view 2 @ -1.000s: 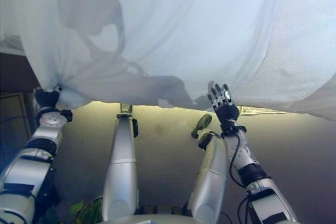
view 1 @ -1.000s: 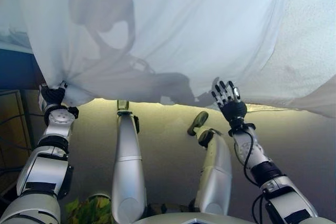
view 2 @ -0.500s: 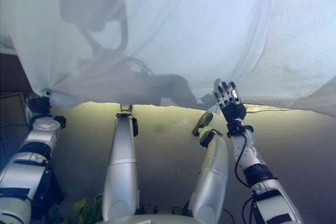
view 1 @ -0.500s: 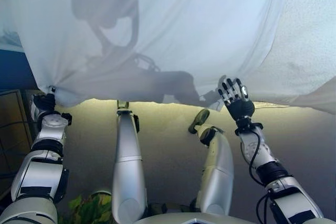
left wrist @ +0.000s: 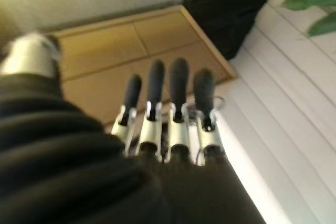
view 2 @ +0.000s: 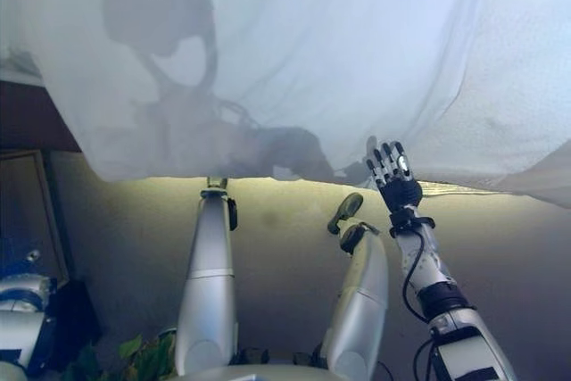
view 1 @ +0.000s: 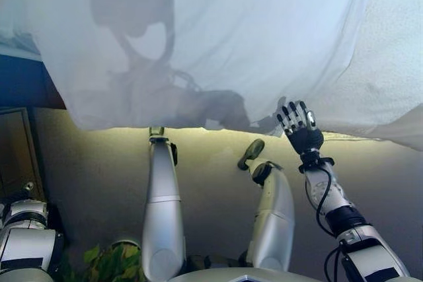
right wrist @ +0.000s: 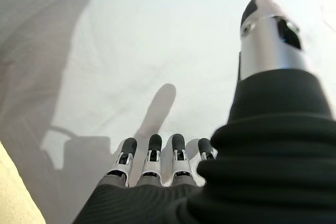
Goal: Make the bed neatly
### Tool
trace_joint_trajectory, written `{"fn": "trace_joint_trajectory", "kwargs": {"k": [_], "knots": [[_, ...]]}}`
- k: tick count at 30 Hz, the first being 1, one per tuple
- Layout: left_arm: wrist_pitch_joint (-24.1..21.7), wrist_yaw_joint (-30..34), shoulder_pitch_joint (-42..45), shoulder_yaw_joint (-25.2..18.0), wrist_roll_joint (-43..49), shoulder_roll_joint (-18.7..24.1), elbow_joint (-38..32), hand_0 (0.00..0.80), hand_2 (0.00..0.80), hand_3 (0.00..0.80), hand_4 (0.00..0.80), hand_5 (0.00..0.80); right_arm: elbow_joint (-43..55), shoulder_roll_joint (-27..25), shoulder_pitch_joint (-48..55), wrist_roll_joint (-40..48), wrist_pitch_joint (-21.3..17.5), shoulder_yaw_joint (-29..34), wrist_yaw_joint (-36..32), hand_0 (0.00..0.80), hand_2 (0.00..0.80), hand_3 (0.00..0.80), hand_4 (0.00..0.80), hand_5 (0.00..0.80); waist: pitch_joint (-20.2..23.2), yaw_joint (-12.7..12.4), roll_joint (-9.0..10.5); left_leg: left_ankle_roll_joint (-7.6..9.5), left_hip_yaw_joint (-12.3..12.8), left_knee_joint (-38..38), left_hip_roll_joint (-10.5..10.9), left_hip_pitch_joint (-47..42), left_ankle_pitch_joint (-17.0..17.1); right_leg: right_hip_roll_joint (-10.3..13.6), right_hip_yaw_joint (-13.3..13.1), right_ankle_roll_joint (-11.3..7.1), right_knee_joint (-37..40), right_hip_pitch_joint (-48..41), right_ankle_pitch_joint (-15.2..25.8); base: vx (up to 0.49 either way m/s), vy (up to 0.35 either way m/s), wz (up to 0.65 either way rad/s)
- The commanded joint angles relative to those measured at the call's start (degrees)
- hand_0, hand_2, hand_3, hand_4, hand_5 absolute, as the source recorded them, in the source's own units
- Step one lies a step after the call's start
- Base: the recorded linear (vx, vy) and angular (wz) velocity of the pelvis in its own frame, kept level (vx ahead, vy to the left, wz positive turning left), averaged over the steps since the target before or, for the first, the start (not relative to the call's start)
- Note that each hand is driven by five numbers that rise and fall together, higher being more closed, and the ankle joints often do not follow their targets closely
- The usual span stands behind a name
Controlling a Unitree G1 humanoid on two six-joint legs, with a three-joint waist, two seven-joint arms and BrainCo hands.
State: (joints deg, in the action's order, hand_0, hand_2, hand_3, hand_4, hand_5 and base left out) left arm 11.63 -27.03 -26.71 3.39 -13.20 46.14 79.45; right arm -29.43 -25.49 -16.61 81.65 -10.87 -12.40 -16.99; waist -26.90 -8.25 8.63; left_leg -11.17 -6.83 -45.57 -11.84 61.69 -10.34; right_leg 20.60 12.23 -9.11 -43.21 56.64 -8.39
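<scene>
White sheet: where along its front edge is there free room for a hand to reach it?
The white sheet has its near edge bare from its left corner, beside the dark wall, across to the right hand. That hand, fingers straight, is raised against the edge right of centre. The left hand hangs open, away from the cloth. Past the right hand the sheet edge is also free.

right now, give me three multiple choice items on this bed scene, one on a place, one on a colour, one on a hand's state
1. Where is the right hand?
A. at the sheet's hanging edge
B. down by the plant
C. on the wooden panel

2. What colour is the sheet?
A. blue
B. white
C. yellow

3. How are the left hand's fingers?
A. curled round the sheet
B. pinching a leaf
C. straight, holding nothing

Key: 1 A, it shows raised against the sheet's lower edge; 2 B, the cloth is plain white; 3 C, its wrist view shows straight fingers over a wooden panel, no cloth.
</scene>
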Motion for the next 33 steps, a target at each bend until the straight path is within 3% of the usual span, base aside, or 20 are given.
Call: {"fn": "trace_joint_trajectory", "kwargs": {"k": [1,5,10,18,23,29,33], "knots": [[-3.60,-2.62,2.79,-0.91,-0.50,2.28,4.05,0.000,0.000,0.000,0.000,0.000,1.45,0.04,4.37,1.46,-0.03,4.17,-2.45,0.000,0.000,0.000,0.000,0.000,-1.06,-1.73,1.94,7.12,1.33,-0.21,2.80,3.59,4.88,-1.96,2.36,-0.92,10.96,-2.08,16.06,0.036,-0.061,0.02],[-12.18,-4.38,2.79,-2.88,-5.51,1.66,2.24,0.000,0.000,0.000,0.000,0.000,1.61,1.57,5.28,1.76,0.31,3.70,-2.94,0.000,0.000,0.000,0.000,0.000,-1.22,-1.95,2.63,7.26,1.23,-0.20,2.39,1.94,4.42,-2.28,2.26,-0.98,10.67,-3.26,16.18,0.058,-0.076,0.03],[-22.35,0.32,4.07,-7.20,-13.81,0.38,-2.31,0.000,0.000,0.000,0.000,0.000,2.07,3.83,6.92,1.79,-0.10,3.51,-2.56,0.000,0.000,0.000,0.000,0.000,-0.61,-2.90,3.08,7.38,1.98,1.98,1.97,-2.80,3.67,-1.80,3.09,-1.34,11.97,-7.02,16.43,0.090,-0.122,0.01],[-36.87,8.23,11.34,-14.20,-21.74,-7.84,-15.99,0.000,0.000,0.000,0.000,0.000,2.45,9.06,10.06,-1.27,-2.82,5.65,1.96,0.000,0.000,0.000,0.000,0.000,3.36,-5.32,3.92,7.39,4.01,11.29,2.53,-16.34,3.56,-0.56,5.79,-1.95,17.53,-18.58,16.40,0.116,-0.166,0.08],[-40.84,11.27,14.04,-15.21,-22.02,-11.84,-25.04,0.000,0.000,0.000,0.000,0.000,2.53,11.90,11.91,-4.97,-4.10,7.06,3.77,0.000,0.000,0.000,0.000,0.000,5.65,-6.20,4.37,8.04,4.83,16.41,3.30,-25.03,2.89,-0.23,6.18,-2.66,19.84,-25.44,16.62,0.090,-0.169,0.13],[-41.53,16.20,15.91,-16.42,-26.18,-15.17,-31.07,0.000,0.000,0.000,0.000,0.000,0.76,13.94,13.68,-8.35,-5.04,7.56,4.28,0.000,0.000,0.000,0.000,0.000,7.91,-6.58,4.26,9.10,5.33,23.07,3.93,-36.07,2.85,-0.15,5.72,-3.29,23.60,-34.14,18.04,0.093,-0.147,0.12],[-41.52,17.54,19.63,-15.02,-24.10,-18.57,-37.09,0.000,0.000,0.000,0.000,0.000,0.53,15.05,16.13,-12.27,-4.56,8.02,3.49,0.000,0.000,0.000,0.000,0.000,10.82,-6.31,4.13,9.65,6.47,28.48,4.79,-42.89,5.51,-0.10,6.51,-2.74,28.24,-39.89,20.25,0.028,-0.084,0.19]]}}
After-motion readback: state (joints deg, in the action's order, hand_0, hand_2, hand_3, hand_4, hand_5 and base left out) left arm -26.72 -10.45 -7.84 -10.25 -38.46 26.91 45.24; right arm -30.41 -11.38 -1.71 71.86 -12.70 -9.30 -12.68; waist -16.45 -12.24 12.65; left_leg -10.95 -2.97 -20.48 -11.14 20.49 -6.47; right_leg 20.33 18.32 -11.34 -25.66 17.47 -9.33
